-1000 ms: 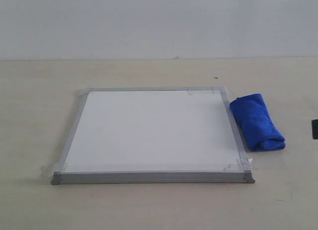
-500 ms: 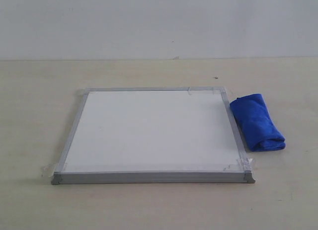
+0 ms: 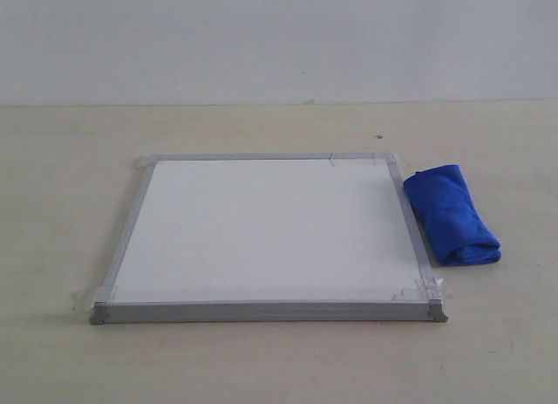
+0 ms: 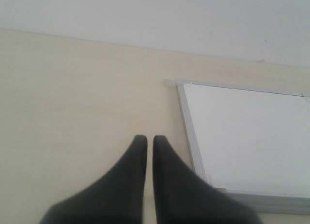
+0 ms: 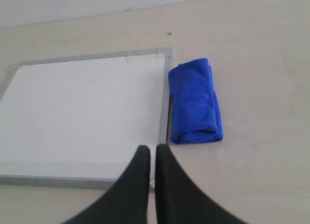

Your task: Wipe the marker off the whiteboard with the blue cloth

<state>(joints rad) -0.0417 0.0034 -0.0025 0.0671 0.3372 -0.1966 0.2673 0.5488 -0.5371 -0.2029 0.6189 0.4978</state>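
Lying folded on the desk (image 3: pixel 261 369) just beside the frame of the whiteboard (image 3: pixel 261 229), the blue cloth (image 5: pixel 194 102) sits ahead of the right end effector (image 5: pixel 152 147) and well away from the left end effector (image 4: pixel 150 138); both are pinched almost shut and empty. No marker line shows on the board, so wiping looks finished. Any further pass should begin by spreading the right one wide over the cloth's middle.

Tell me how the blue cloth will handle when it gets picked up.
The blue cloth looks like soft, folded fabric, so it will probably sag and may unfold if lifted by one edge. Its fuzzy surface should grip rather than slip. Lying flat beside the whiteboard, it seems unlikely to roll.
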